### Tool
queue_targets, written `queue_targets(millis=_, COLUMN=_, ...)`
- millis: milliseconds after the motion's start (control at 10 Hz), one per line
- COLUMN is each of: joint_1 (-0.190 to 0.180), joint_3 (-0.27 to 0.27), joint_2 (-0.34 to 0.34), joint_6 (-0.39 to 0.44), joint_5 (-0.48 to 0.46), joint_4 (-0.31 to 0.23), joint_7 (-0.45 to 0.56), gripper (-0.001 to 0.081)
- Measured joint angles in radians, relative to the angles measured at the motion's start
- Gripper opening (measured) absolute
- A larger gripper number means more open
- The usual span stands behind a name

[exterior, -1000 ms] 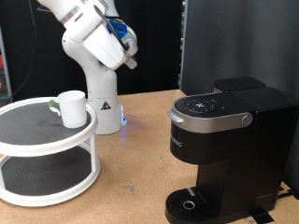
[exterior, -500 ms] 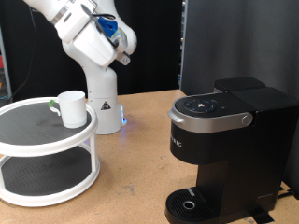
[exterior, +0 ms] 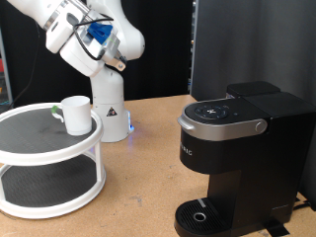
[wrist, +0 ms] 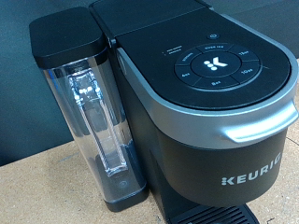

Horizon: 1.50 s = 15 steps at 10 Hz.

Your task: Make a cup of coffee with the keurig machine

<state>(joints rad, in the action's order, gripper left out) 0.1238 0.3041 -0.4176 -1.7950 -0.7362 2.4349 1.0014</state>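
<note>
I see the arm raised high at the exterior view's upper left, gripper [exterior: 117, 62] aloft and holding nothing that shows; whether its fingers are wide or narrow I cannot tell. The cup [exterior: 76, 114] sits on the top tier of the round white stand [exterior: 49, 163], well apart from the keurig machine [exterior: 237, 158] (lid down, drip tray bare). The wrist view frames the machine's buttons and water tank [wrist: 89, 112], presumably for a survey.

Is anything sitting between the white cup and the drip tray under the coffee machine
Nothing visible. The cup stands on the top tier of the round white shelf, at the exterior view's left. Bare wooden table separates it from the keurig machine and its drip tray.
</note>
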Motion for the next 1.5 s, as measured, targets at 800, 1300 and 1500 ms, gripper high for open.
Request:
queue_targets(millis=800, joint_1=0.068, joint_3=0.146, joint_2=-0.085, joint_6=0.254, joint_5=0.160, joint_4=0.032, joint_7=0.232, gripper=0.0002)
queue_targets(millis=1300, joint_1=0.086, joint_3=0.204, joint_2=-0.101, joint_6=0.363, joint_5=0.225, joint_4=0.020, joint_7=0.282, gripper=0.0002)
queue_targets(millis=1500, joint_1=0.092, joint_3=0.264, joint_2=-0.093, joint_6=0.435, joint_5=0.294, joint_4=0.005, joint_7=0.328, gripper=0.0002)
